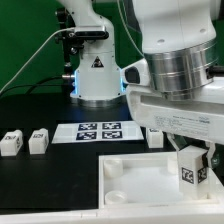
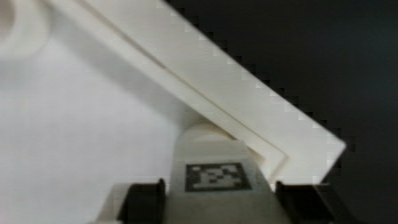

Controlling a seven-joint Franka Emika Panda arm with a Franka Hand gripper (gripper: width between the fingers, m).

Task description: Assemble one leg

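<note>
My gripper (image 1: 190, 160) is shut on a leg (image 1: 187, 174), a small white square post with a black-and-white tag. It holds the leg upright over the corner of the large flat white panel (image 1: 130, 185) at the exterior view's right. In the wrist view the leg (image 2: 217, 176) sits between the two black fingers (image 2: 143, 200), just inside the panel's raised corner rim (image 2: 294, 145). I cannot tell whether the leg's lower end touches the panel. Two more legs (image 1: 12, 143) (image 1: 38, 141) lie on the black table at the exterior view's left.
The marker board (image 1: 97, 131) lies behind the panel, in front of the arm's base (image 1: 97, 75). Another small white post (image 1: 155, 137) lies just behind the panel near my gripper. A round socket (image 1: 116, 187) shows in the panel's near corner.
</note>
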